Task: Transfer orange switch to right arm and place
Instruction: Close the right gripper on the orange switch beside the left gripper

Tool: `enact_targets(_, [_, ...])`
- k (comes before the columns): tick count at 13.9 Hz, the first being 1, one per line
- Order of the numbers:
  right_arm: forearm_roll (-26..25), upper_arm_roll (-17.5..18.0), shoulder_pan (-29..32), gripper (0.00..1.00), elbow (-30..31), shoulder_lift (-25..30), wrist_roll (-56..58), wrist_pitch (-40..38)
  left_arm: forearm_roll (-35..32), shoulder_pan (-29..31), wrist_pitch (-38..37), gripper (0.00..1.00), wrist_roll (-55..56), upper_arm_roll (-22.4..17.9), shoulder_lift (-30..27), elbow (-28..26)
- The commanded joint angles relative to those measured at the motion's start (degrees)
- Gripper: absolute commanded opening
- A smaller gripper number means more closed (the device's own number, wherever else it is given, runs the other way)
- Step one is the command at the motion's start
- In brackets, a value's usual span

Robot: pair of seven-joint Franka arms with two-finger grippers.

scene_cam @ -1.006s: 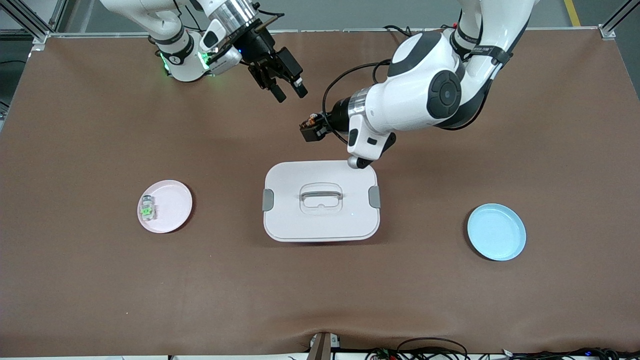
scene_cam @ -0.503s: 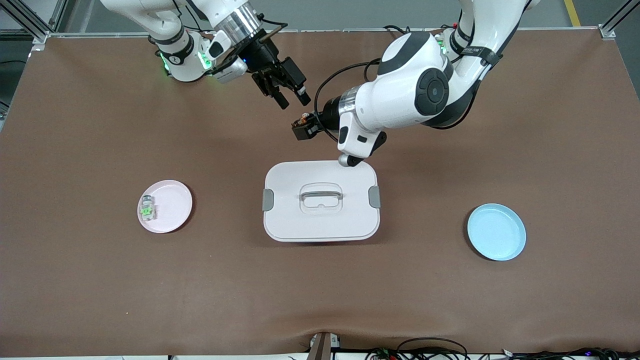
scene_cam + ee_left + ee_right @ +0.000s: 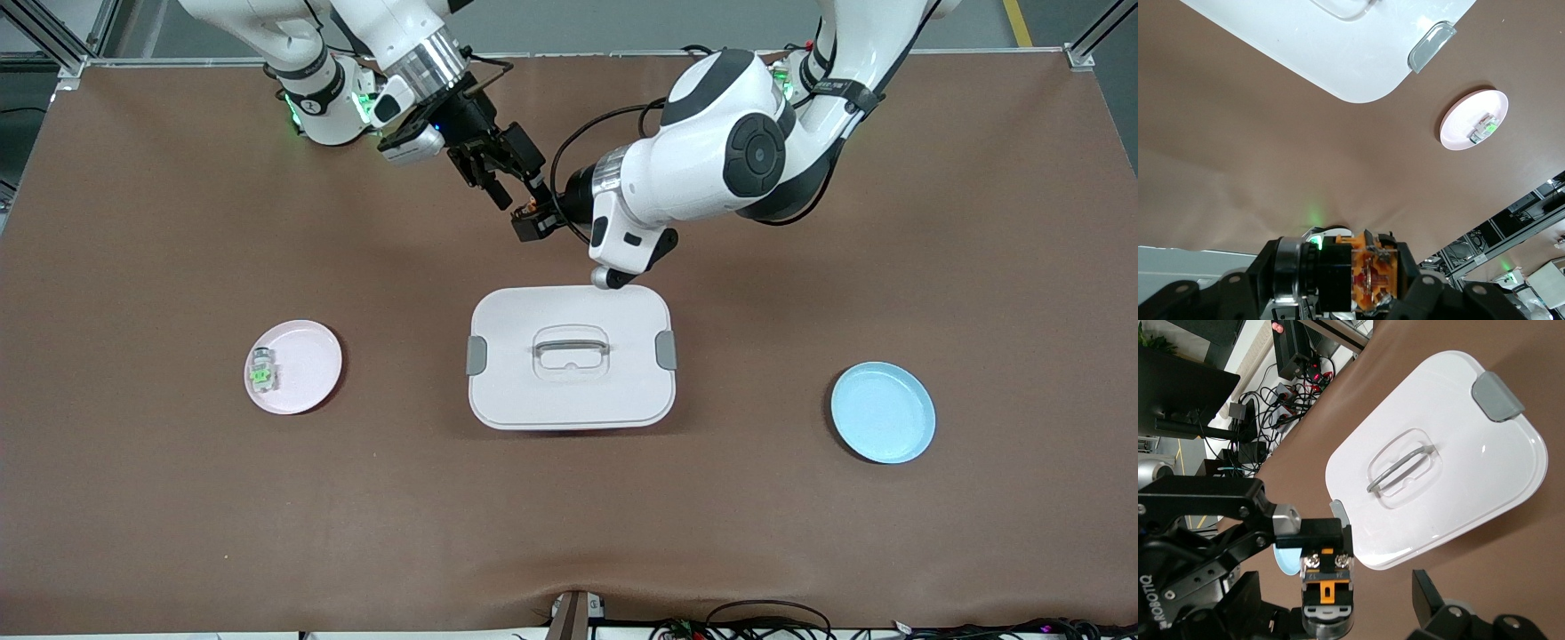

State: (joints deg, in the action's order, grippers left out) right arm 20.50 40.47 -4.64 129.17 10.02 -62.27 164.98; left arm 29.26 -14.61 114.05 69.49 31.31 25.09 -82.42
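Note:
The orange switch (image 3: 531,212) is a small black block with an orange part, held in the air over bare table between the white box and the robots' bases. My left gripper (image 3: 532,224) is shut on it; the left wrist view shows the switch (image 3: 1368,275) clamped between its dark fingers. My right gripper (image 3: 518,190) is open, with the switch at its fingertips. In the right wrist view the switch (image 3: 1327,587) sits between the right gripper's (image 3: 1331,603) spread fingers (image 3: 1430,597), with gaps on both sides.
A white lidded box (image 3: 622,400) with a handle sits mid-table. A pink plate (image 3: 311,356) toward the right arm's end holds a grey-white switch with a green light (image 3: 261,372). A blue plate (image 3: 883,412) lies toward the left arm's end.
My left gripper carried the orange switch toward the right arm. My right gripper came down to meet it, and its open fingers now flank the switch.

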Motion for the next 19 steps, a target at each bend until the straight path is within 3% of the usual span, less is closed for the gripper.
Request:
enact_targets(1, [-1.78,1.54,2.0,1.0,-1.2,-0.88,-1.01,0.26,0.62,-0.59,0.39,0.0,0.83,-0.19,0.49,1.3])
enact_targets(6, [-2.65,1.45,2.35,1.0,-1.29,-2.64,-1.01,1.04,0.62,-1.03,0.82,0.0,0.83,-0.19,0.57,1.3])
enact_targets(7, [-2.74,1.45,2.62,0.92,-1.29,-3.07,-1.01,1.22,0.62,-1.03,1.17,0.0,0.83,-0.19,0.57,1.3])
enact_targets(8, [-2.83,1.54,2.62,0.8,-1.63,-3.43,-0.92,1.23,0.62,-1.03,1.18,0.0,0.83,-0.19,0.66,1.3])
enact_targets(10, [-3.09,1.54,2.71,0.39,-2.6,-4.39,-0.83,1.23,0.62,-1.38,1.35,0.0,0.83,-0.19,0.92,1.3])
enact_targets(11, [-3.09,1.54,2.71,0.32,-2.95,-4.75,-0.92,1.14,0.62,-1.56,1.53,0.0,0.83,-0.19,1.01,1.3])
enact_targets(12, [-3.09,1.54,2.62,0.03,-3.04,-4.75,-0.92,1.14,0.62,-1.56,1.79,0.0,0.83,-0.19,1.01,1.3])
enact_targets(19, [-3.01,1.54,2.53,0.0,-3.04,-4.75,-1.45,1.14,0.62,-1.82,1.88,0.0,0.83,-0.19,1.01,1.3])
